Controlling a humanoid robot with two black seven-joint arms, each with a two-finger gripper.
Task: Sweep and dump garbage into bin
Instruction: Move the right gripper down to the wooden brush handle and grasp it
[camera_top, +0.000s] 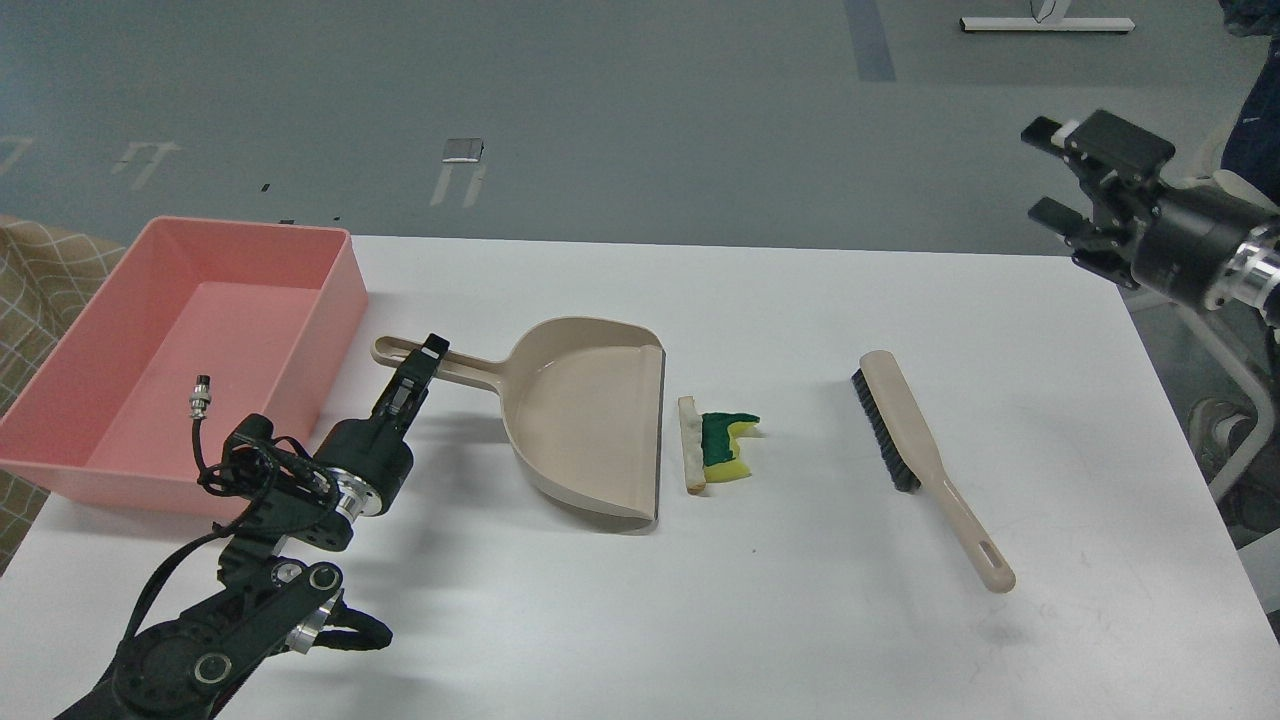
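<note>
2 scraps (718, 452) (yellow-green sponge, crusty wedge)

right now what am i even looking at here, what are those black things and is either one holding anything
This one picture comes from the robot's own head, looking down at a white table. The black things are its two arms. The left claw is at the handle of the beige dustpan; whether it grips is unclear. The right claw hangs open over the table's far right corner, holding nothing. On the table: a pink bin, a bread scrap and a sponge scrap beside the dustpan's mouth, and a brush.
</note>
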